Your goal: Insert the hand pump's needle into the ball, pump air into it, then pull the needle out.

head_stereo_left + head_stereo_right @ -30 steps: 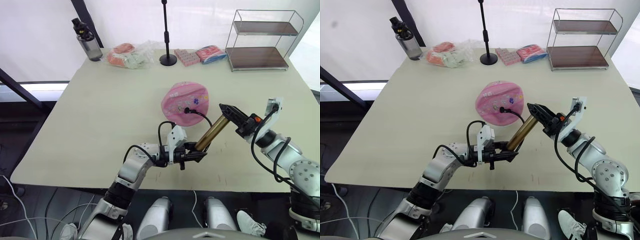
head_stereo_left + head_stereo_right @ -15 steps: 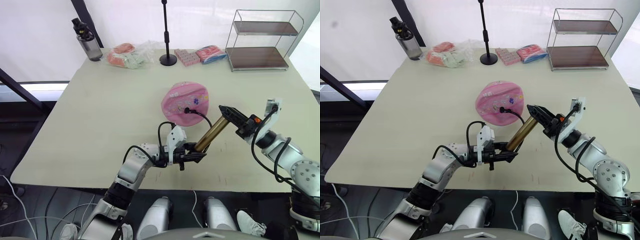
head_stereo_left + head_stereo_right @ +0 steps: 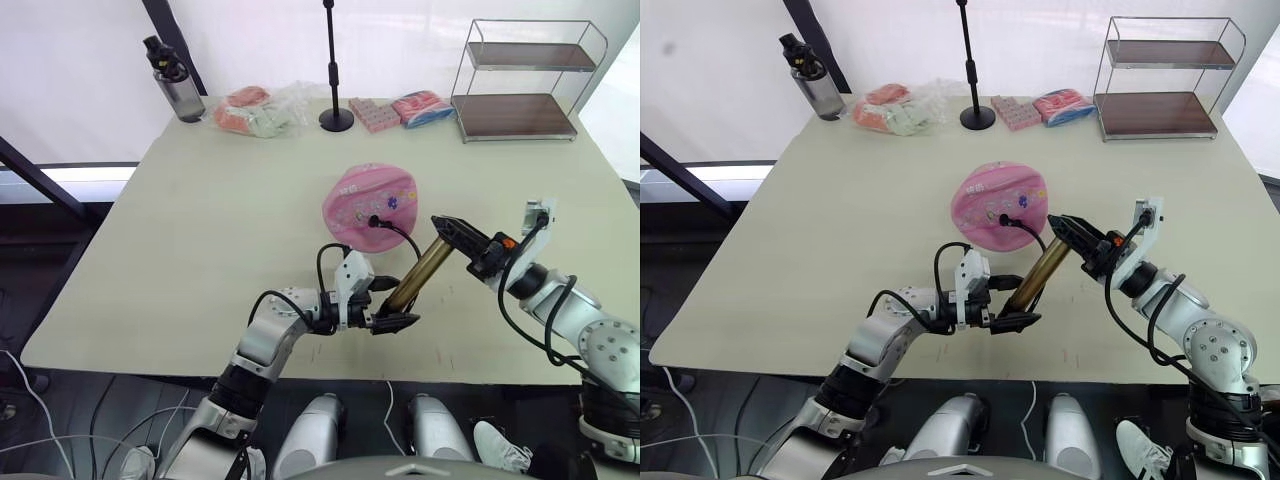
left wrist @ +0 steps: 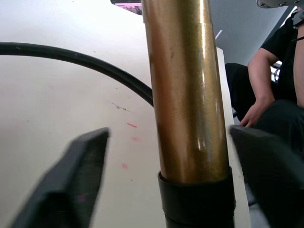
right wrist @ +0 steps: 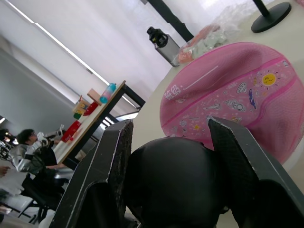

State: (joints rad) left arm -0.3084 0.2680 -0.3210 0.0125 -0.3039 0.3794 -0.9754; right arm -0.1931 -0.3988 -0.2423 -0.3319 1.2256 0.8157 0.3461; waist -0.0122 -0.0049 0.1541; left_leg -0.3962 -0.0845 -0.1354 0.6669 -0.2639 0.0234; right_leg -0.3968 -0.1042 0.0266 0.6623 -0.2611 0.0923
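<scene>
**A:** The hand pump — where is it, and who has it?

**B:** It hangs over the near part of the table, between the two arms. Nearest the robot, the left gripper is at the pump's lower black cap. In the left wrist view its two black fingers stand spread either side of the gold cylinder, with a clear gap on the left side only, so it looks released rather than gripping.

**A:** And the far end?

**B:** The cylinder slants up and away to the right. There the right gripper is clenched on the black T-handle; its wrist view shows the handle filling the space between its fingers.

**A:** Where is the ball?

**B:** The ball rests on the table just beyond the pump's upper end, nearer the right arm. The thin black hose curves from the pump to a black fitting on the ball's near face; the needle itself is too small to make out, though I judge it seated
</scene>
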